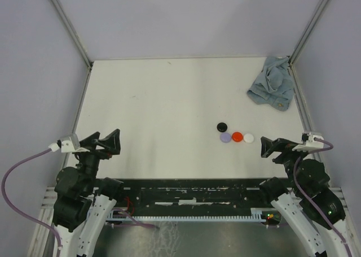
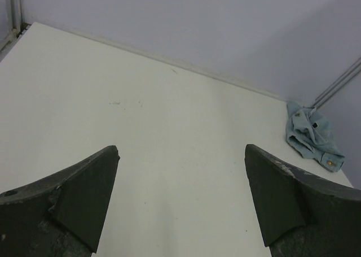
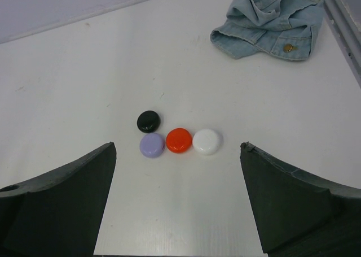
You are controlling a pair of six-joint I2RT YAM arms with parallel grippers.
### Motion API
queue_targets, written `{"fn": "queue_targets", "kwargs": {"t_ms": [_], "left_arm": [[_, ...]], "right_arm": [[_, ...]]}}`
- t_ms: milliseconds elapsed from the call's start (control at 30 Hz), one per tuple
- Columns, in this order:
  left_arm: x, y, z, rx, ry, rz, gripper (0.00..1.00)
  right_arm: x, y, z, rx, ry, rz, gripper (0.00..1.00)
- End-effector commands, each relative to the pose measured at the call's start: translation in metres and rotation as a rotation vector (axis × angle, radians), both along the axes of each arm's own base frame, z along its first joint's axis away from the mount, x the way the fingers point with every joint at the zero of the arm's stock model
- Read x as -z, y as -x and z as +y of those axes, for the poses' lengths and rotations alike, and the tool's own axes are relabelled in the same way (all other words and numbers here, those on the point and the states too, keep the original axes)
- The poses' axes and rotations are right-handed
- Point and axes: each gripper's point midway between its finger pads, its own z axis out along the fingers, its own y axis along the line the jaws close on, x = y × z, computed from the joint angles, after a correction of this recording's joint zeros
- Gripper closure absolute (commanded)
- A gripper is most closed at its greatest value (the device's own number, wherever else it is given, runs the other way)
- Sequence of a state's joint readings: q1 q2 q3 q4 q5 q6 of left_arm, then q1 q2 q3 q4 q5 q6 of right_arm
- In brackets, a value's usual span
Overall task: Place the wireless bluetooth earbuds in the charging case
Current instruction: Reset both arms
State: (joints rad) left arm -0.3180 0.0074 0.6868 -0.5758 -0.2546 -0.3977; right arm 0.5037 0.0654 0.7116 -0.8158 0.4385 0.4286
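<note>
The left gripper (image 1: pixel 114 143) has its jaws wide apart with nothing between them. The right gripper (image 1: pixel 264 147) is spread the same way and also holds nothing. Both hang over the near part of the table (image 1: pixel 169 93).

The four discs are seen only in the right wrist view and the top view. They lie nearer than the cloth (image 3: pixel 271 20) and a little to its left. The lilac disc (image 3: pixel 152 145), red disc (image 3: pixel 179 140) and white disc (image 3: pixel 207 142) make a touching row. The black disc (image 3: pixel 148 121) sits on the cloth's side of the lilac one. All four look closed.

The left wrist view shows no disc. It shows only its own fingers (image 2: pixel 84 195), the bare table and the cloth in the far right corner.

No earbud can be made out in any view. The cloth is cut off at the top of the right wrist view.
</note>
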Motion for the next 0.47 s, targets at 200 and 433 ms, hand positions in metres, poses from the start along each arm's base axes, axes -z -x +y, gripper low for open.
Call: {"fn": "queue_targets", "kwargs": {"t_ms": [200, 433], "left_arm": [[0.0009, -0.0010, 0.0047, -0.032, 0.045, 0.002, 0.01], [0.0025, -0.0019, 0.0044, -0.032, 0.044, 0.005, 0.01]], "right_arm": [[-0.0075, -0.0040, -0.0038, 0.034, 0.000, 0.000, 0.01], [-0.0108, -0.0029, 0.0009, 0.001, 0.001, -0.015, 0.01]]}}
